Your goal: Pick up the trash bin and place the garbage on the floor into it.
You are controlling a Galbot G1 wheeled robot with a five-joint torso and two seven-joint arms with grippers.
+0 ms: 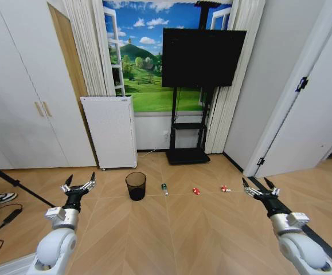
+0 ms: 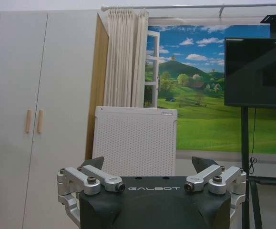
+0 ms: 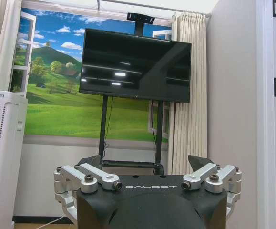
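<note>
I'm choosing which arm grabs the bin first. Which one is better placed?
Probably the left. The trash bin stands on the floor left of centre, nearer the open left gripper; the open right gripper is farther off, beyond the litter.

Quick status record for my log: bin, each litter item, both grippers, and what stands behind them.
trash bin: upright on the floor, in front of the white appliance
bottle: lying on the floor, just right of the bin, apart from it
first wrapper: on the floor, right of the bottle
second wrapper: on the floor, farthest right
left gripper: open, empty, held left of the bin
right gripper: open, empty, held right of the second wrapper
TV on stand: against the mural wall behind the litter
</note>
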